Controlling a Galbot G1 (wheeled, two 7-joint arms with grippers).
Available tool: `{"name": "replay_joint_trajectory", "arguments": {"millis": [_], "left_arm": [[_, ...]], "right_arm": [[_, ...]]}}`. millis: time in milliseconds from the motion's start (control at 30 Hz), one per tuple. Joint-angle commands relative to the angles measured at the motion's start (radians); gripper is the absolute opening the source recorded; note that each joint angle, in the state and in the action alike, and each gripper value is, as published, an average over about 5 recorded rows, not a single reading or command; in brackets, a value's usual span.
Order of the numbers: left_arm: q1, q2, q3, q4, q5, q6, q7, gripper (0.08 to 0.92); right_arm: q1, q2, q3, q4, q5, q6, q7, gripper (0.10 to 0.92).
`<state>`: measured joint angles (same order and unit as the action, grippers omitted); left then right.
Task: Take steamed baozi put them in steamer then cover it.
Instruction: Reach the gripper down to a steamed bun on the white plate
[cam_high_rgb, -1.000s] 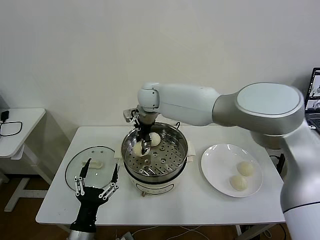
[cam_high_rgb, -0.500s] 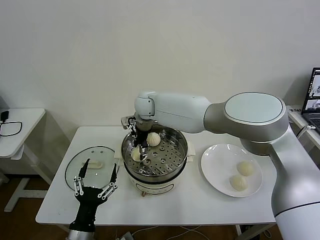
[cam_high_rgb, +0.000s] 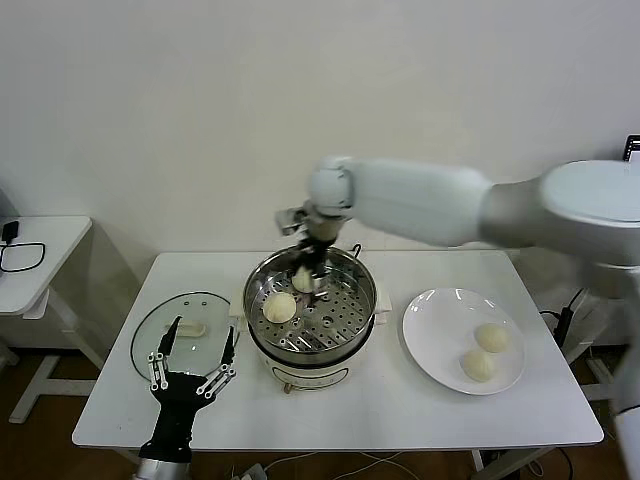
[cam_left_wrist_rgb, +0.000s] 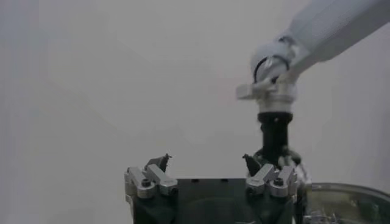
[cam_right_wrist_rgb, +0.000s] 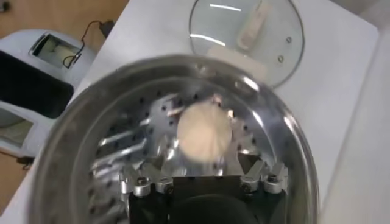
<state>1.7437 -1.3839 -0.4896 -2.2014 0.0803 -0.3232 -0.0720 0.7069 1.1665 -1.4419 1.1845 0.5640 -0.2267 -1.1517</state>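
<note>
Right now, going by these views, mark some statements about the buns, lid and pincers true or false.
1. Two baozi lie in the steamer. True.
2. The white plate is bare. False: two buns sit on it.
3. The glass lid covers the steamer. False: it lies on the table.
4. The right pincer is over the steamer, open. True.
5. The left pincer holds a bun. False: it is open and holds nothing.

Two baozi in the steamer, two on the plate to its right.
</note>
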Motion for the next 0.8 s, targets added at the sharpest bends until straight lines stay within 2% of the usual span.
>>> {"name": "replay_joint_trajectory", "arguments": {"millis": [33, 333, 533, 800], "left_arm": [[-0.001, -0.002, 0.012, -0.001, 0.004, 0.009, 0.001, 0.823], [0.006, -0.007, 0.005, -0.007, 0.006, 0.011, 0.001, 0.823], [0.013, -0.012, -0.001, -0.001, 0.006, 0.01, -0.001, 0.823], [0.008, -0.008, -0.017, 0.002, 0.006, 0.017, -0.001, 0.823]], "right_arm": [[0.06, -0.474, 0.005, 0.137, -0.133, 0.11, -0.134, 0.823], [-0.198, -0.588, 0.067, 0.037, -0.327, 0.215, -0.203, 0.823], [-0.385, -0.565, 0.193, -0.043, -0.433, 0.226, -0.157, 0.823], [-0.496, -0.499, 0.285, -0.117, -0.49, 0.236, -0.129, 0.823]]}}
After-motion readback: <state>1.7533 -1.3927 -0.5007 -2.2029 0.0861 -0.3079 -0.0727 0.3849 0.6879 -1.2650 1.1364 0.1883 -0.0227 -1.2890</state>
